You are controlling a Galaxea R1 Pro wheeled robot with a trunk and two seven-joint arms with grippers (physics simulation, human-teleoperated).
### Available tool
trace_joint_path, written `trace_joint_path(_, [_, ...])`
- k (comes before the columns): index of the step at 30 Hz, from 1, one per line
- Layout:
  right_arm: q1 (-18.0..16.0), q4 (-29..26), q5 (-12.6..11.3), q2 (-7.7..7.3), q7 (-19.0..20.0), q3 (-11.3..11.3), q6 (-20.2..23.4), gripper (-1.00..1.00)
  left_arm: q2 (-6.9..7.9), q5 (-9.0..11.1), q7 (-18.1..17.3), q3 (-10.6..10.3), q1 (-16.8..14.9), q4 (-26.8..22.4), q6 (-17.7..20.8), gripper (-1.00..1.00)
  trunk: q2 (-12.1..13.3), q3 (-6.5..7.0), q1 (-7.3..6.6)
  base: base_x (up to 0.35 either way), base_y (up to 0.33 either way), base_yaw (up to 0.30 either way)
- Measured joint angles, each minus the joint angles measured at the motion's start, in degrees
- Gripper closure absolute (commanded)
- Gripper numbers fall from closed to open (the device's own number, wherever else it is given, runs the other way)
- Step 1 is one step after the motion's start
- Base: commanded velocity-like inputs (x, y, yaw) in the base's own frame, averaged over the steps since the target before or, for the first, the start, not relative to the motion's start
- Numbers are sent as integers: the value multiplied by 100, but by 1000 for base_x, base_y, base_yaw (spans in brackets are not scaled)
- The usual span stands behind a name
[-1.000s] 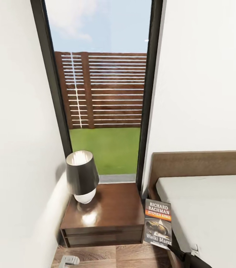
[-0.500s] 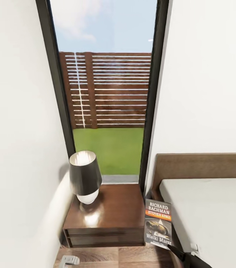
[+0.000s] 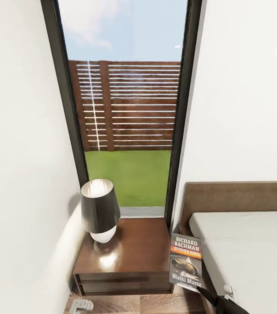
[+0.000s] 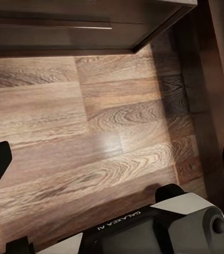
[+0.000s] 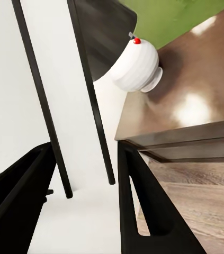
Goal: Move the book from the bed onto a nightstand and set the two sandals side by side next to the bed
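The book (image 3: 186, 261), dark with an orange band and "Richard Bachman" in white, stands upright in the air between the nightstand (image 3: 134, 248) and the bed (image 3: 251, 253). My right gripper (image 3: 209, 295) is shut on its lower right corner. In the right wrist view the right gripper (image 5: 85, 153) looks toward the nightstand top (image 5: 207, 90). My left gripper (image 4: 112, 164) is open with nothing between its fingers, low over the plank floor in front of the nightstand's drawers (image 4: 64, 26). The sandals are out of view.
A lamp (image 3: 99, 209) with a dark shade and white base stands on the left half of the nightstand; the lamp's white base (image 5: 138, 66) is also in the right wrist view. A tall window (image 3: 125, 109) is behind it, with white walls on both sides. The headboard (image 3: 238, 196) backs the bed.
The whole head picture has shifted a little, so the camera has moved. The book stays in my right gripper at the same spot in the picture.
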Motion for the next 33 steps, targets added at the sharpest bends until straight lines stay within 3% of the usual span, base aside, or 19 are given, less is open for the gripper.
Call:
trace_joint_path(7, [0, 7, -2, -2, 2, 3, 9, 100, 0, -8, 0, 0, 0, 0, 0, -100, -1, 0, -2, 128, 0, 0])
trace_joint_path(33, [1, 18, 6, 4, -7, 12, 12, 100, 0, -9, 0, 0, 0, 0, 0, -100, -1, 0, -3, 318, 0, 0])
